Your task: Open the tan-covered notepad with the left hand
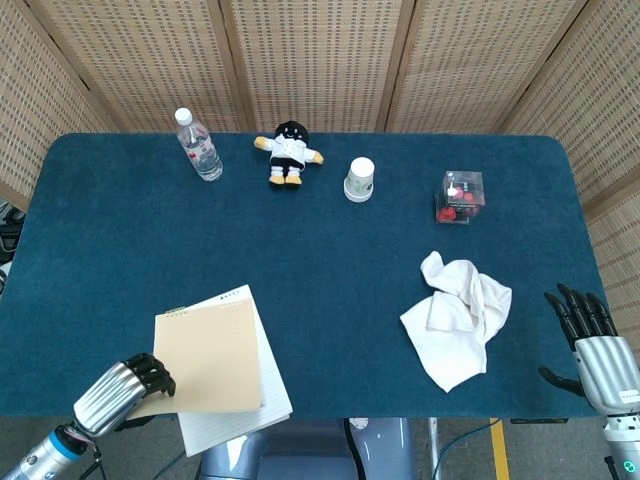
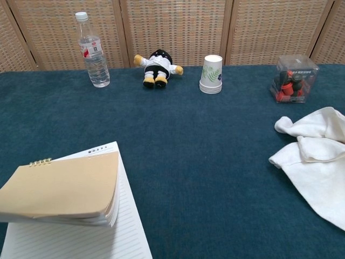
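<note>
The tan-covered notepad (image 1: 210,360) lies at the front left of the table, hanging over its front edge. Its tan cover and a sheaf of pages (image 2: 62,189) are lifted off the lined sheet (image 2: 81,240) below. My left hand (image 1: 118,392) grips the cover's front left corner in the head view; the chest view does not show it. My right hand (image 1: 590,340) hovers open over the table's front right corner, fingers spread, holding nothing.
A white cloth (image 1: 456,318) lies crumpled at the right. Along the back stand a water bottle (image 1: 199,145), a plush toy (image 1: 289,153), a paper cup (image 1: 359,179) and a clear box (image 1: 459,197) with red pieces. Wicker screens close off the back.
</note>
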Robot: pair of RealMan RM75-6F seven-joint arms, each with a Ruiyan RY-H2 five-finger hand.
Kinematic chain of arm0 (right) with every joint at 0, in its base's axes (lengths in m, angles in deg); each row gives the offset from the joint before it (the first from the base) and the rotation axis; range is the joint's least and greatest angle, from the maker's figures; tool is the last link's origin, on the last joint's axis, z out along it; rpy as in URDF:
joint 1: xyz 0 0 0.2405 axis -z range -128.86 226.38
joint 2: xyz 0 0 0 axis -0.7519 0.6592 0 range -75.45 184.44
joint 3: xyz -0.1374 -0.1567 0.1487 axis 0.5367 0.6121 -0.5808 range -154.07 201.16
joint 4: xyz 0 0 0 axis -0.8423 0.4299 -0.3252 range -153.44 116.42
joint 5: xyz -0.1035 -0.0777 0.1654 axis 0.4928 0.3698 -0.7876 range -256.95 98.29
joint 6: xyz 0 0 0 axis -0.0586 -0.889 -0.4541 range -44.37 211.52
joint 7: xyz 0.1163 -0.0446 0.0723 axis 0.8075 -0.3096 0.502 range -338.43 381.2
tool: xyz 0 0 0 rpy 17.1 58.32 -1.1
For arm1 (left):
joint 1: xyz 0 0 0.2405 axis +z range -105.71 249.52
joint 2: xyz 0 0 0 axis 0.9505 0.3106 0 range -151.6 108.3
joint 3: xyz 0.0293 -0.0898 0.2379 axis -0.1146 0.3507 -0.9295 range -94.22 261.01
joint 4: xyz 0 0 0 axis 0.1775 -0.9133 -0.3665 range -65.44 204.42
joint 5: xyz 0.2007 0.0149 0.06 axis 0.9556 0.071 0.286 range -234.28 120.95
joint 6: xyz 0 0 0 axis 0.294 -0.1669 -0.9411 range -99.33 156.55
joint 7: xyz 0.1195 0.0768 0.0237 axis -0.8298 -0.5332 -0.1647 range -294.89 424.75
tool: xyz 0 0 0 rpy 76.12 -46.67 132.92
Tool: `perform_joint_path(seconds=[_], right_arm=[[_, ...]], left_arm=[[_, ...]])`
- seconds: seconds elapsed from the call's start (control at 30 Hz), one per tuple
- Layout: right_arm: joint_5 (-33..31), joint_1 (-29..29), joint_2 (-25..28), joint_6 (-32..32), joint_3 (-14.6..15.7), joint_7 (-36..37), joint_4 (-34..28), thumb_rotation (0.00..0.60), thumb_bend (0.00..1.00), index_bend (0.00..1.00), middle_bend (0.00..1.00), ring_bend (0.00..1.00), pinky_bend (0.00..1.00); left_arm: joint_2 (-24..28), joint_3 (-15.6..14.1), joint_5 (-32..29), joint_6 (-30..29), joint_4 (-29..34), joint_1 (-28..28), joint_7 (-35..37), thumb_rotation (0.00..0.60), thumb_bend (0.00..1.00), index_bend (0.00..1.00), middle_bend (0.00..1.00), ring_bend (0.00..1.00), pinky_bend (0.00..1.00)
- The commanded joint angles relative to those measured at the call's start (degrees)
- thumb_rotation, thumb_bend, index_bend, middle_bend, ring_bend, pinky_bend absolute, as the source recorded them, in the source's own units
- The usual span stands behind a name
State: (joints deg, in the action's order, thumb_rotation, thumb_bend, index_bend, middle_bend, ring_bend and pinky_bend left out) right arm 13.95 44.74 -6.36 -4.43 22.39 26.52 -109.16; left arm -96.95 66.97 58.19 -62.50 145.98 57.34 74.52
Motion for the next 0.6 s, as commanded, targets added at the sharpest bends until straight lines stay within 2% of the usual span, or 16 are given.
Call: perform_joint_path(seconds=[0.03,0.2,0.33,0.53,0.6], right_arm=[[0.1,-0.1,-0.2,0.3,0.1,-0.4,0.0,0.600,0.00,0.00,0.00,0.00,0.00],[0.2,-0.2,-0.5,0.5,0.3,-1.0,0.0,0.600,0.00,0.00,0.00,0.00,0.00],[0.3,-0.1,-0.4,0.4,0.3,-1.1,-0.1,0.600,0.00,0.00,0.00,0.00,0.00],[0.3,-0.2,-0.4,0.5,0.3,-0.8,-0.2,0.600,0.00,0.00,0.00,0.00,0.00],[0.4,-0.2,-0.3,0.4,0.4,-0.7,-0.3,0.600,0.00,0.00,0.00,0.00,0.00]], left_arm=[[-0.1,-1.1,1.1,-2.6,-1.1,1.2,2.6,0.600,0.57,0.80,0.58,0.41,0.36],[-0.6,1.8,-4.2,-1.9,0.7,1.7,5.0,0.600,0.57,0.80,0.58,0.42,0.37],[-0.1,4.7,-11.3,1.2,6.0,0.8,11.7,0.600,0.57,0.81,0.59,0.43,0.38],[1.0,14.3,-29.1,7.2,15.3,-0.3,18.3,0.600,0.57,0.82,0.59,0.44,0.38],[1.8,17.4,-33.7,9.6,16.6,-1.3,20.3,0.600,0.57,0.82,0.59,0.44,0.38]])
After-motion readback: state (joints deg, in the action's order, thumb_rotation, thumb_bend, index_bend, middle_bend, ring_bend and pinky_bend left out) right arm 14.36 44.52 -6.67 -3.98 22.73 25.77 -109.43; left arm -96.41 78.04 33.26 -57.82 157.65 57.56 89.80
